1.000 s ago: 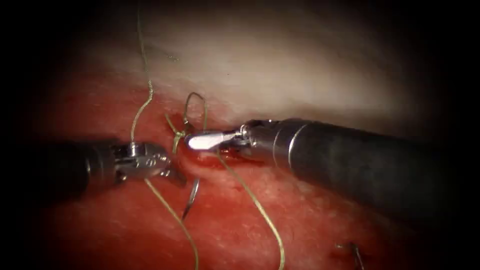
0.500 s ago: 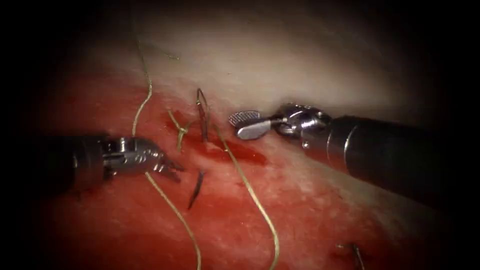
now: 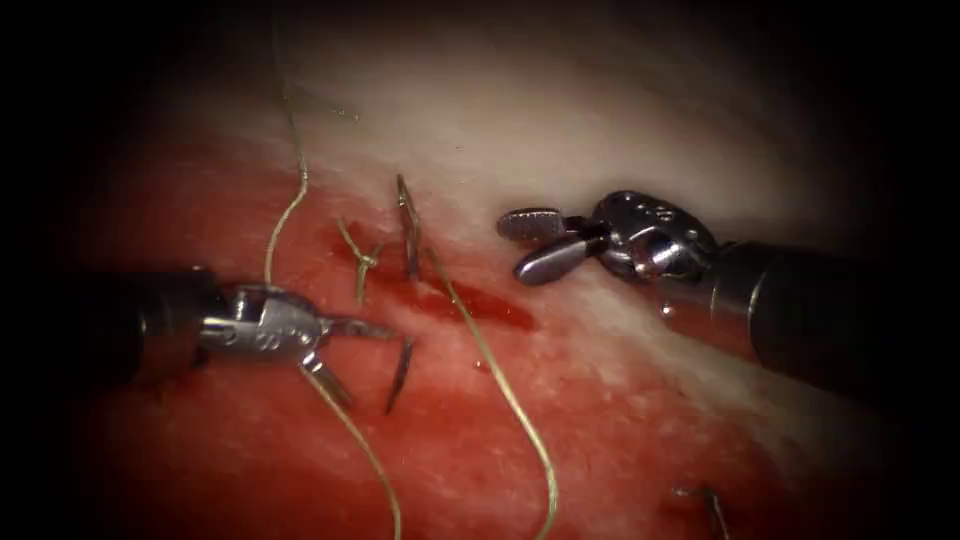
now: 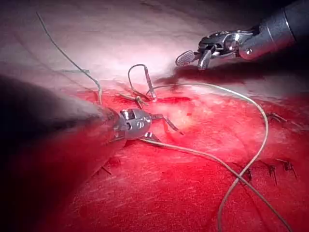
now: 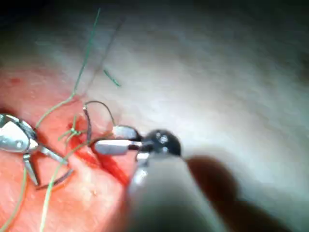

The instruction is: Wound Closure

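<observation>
Two tools in view, both with jaws apart and holding nothing. Left tool [image 3: 355, 350] comes in from the left side of the cut [image 3: 470, 300], jaws spread wide, one jaw level and one angled down, tips just beside the needle's lower end. Right tool [image 3: 535, 243] sits well off to the right of the cut over pale tissue [image 3: 560, 120], jaws parted, gripping nothing; 1.0 s ago it was down at the cut with jaws together, since then it has pulled back up and right and opened. Needle [image 3: 408, 240] is in the tissue: one end sticks up just above the cut, the other end pokes out lower on the left side near the left tool, middle of the curve buried. Thread [image 3: 500, 385] runs from the needle's upper end down across the cut and off the bottom edge; another strand passes under the left tool. Small knot [image 3: 362, 260] with short tails sits left of the needle. Red fluid [image 3: 480, 305] pools in the cut.
</observation>
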Controlling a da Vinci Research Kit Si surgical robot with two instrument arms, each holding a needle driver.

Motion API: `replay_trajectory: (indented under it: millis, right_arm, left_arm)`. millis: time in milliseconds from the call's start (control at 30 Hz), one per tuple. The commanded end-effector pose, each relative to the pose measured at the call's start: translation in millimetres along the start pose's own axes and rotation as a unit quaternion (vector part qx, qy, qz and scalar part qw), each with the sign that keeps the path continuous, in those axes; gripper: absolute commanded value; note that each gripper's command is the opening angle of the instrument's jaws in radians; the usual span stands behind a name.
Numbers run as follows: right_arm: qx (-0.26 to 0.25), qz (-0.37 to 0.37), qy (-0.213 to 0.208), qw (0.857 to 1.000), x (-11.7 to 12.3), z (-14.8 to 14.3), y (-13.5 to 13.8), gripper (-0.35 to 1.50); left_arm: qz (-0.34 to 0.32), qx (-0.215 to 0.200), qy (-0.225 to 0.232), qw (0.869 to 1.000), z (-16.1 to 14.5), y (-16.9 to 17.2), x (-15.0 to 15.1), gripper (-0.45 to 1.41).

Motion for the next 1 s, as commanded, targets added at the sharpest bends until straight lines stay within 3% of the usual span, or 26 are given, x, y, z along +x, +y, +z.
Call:
replay_trajectory:
  millis: [33,233,500,1000]
  right_arm:
    - [0.002,-0.018,0.004,1.000,-0.6,0.6,0.7,1.26]
    - [-0.002,-0.107,0.014,0.994,-1.4,-0.3,1.1,1.21]
    - [-0.071,-0.122,0.014,0.990,-2.6,-0.1,1.0,1.18]
    - [-0.093,-0.121,0.013,0.988,-2.6,-0.1,1.7,1.16]
  left_arm:
    - [0.007,0.000,0.003,1.000,0.7,-0.3,-0.3,0.44]
    - [0.041,0.012,0.024,0.999,0.1,0.2,-0.6,0.31]
    - [0.073,0.053,0.049,0.995,1.1,-1.2,-0.1,0.24]
    - [0.090,0.061,0.084,0.991,2.6,-1.8,0.2,0.26]
